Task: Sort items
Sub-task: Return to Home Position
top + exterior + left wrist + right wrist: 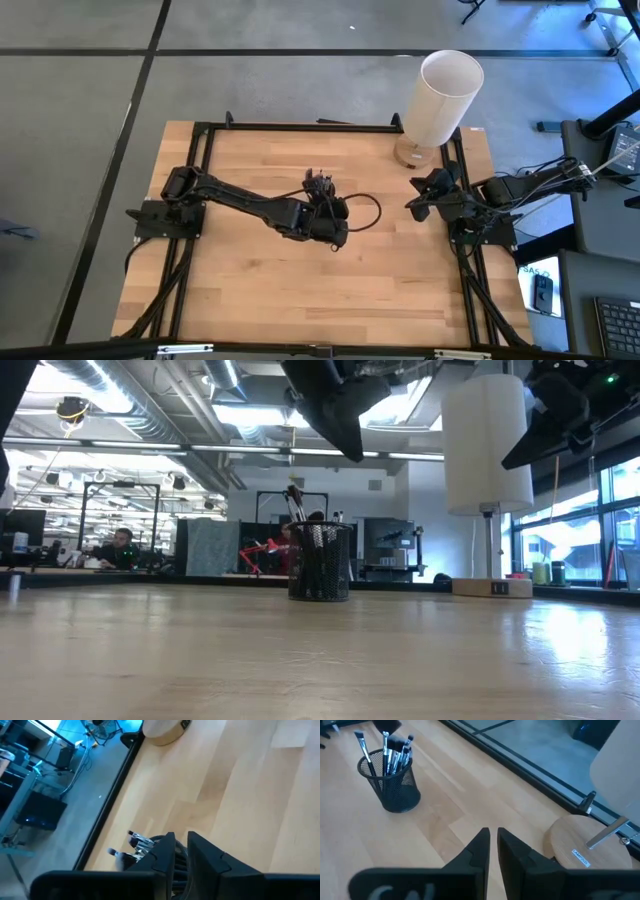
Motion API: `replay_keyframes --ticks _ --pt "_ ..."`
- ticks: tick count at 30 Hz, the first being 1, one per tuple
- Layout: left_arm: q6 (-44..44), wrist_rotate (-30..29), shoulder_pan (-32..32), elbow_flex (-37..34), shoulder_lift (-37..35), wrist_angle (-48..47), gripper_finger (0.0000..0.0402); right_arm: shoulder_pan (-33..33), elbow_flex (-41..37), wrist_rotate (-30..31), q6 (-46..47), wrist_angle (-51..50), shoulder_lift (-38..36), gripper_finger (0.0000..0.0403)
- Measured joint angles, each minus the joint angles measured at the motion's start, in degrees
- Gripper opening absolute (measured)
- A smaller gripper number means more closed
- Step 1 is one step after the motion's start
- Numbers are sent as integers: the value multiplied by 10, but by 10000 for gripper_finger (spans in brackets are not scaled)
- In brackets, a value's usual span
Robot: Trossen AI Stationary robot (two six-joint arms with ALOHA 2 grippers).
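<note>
Seemingly closed: left gripper [181,836], right gripper [493,830]

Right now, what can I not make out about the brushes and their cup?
Brush count: right wrist view, the makeup brushes overlap in the black mesh cup, too small.
High view: the left gripper covers the cup.
Low view: the mesh hides the handles.
Left wrist view: its fingers and the edge cut the cup off.
The right gripper waits beside the lamp.

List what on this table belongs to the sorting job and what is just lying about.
Job: makeup brushes, standing in the black mesh cup; left pincer, above that cup.
Lying about: white lamp, standing apart from the cup; right pincer, waiting beside the lamp.
</note>
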Motion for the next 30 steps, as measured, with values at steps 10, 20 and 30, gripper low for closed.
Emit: replay_keyframes --ticks 10,20,30 --pt "3 -7 9 0 0 39 49 0 0 44 23 4 2 37" --pt "44 103 38 -1 32 58 48 -43 0 50 57 10 10 30" --pt "37 105 39 -1 73 95 46 -58 0 50 -3 26 11 29"
